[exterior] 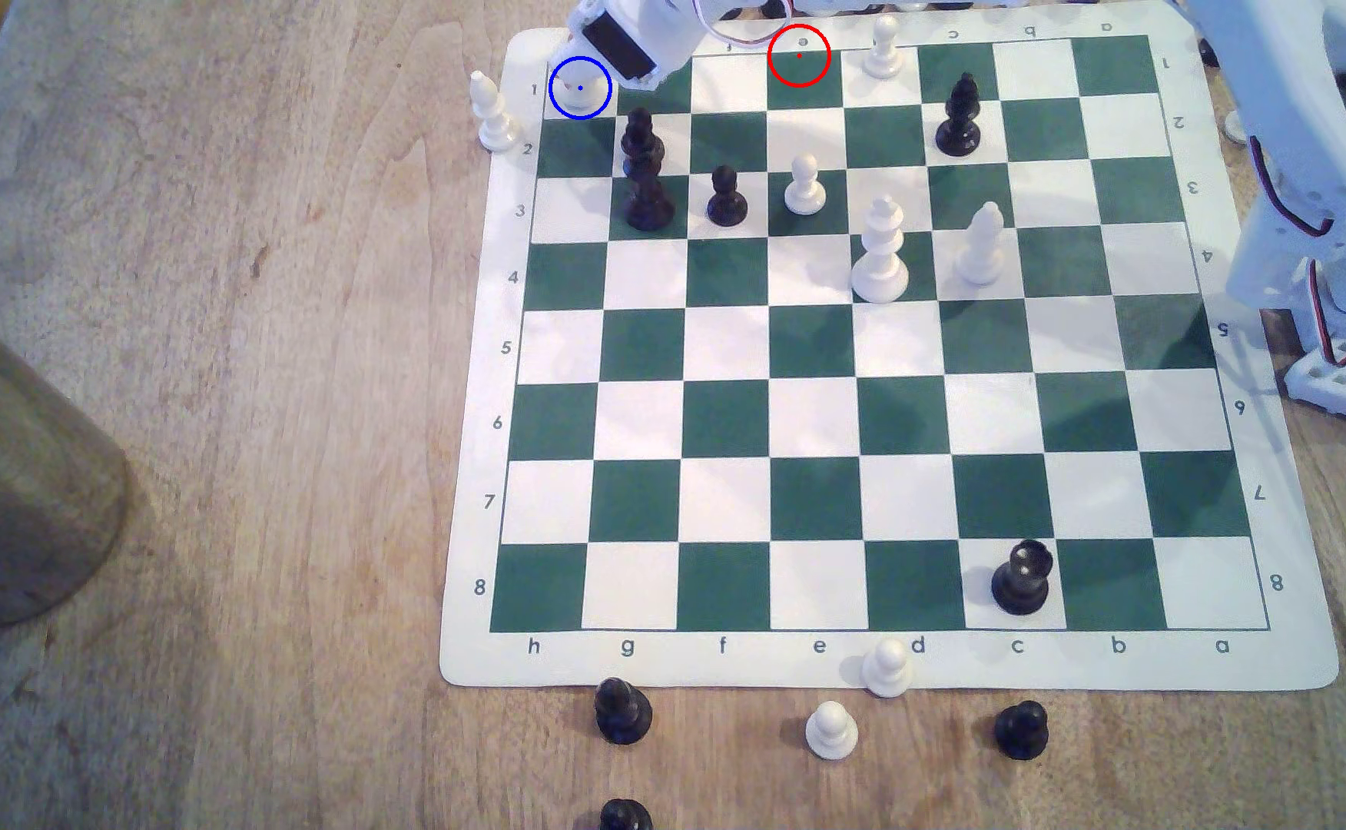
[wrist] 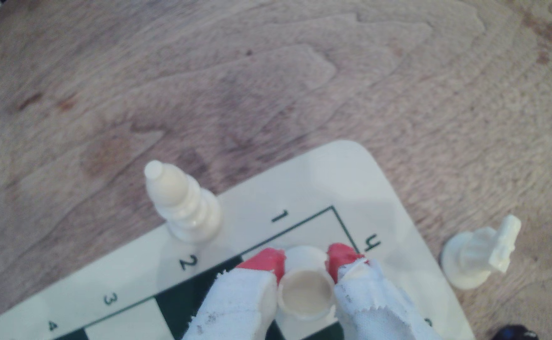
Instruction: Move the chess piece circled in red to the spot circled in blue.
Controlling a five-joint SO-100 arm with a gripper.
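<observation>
The short white rook (exterior: 576, 92) (wrist: 305, 294), with its flat ring-shaped top, is upright inside the blue circle over the white corner square (exterior: 554, 112) at the mat's far left in the exterior view. My gripper (exterior: 579, 82) (wrist: 305, 263) is shut on it, one red-tipped, cloth-wrapped finger (wrist: 265, 264) on each side. I cannot tell whether the rook's base rests on the mat. The red-ringed green square (exterior: 798, 56) on the far row holds no piece.
A white bishop (exterior: 492, 112) (wrist: 183, 202) stands on the mat's edge beside the corner. Two tall black pieces (exterior: 642, 171) stand close on the g squares. A white knight (wrist: 477, 255) sits on the wood past the corner. Other pieces dot the board.
</observation>
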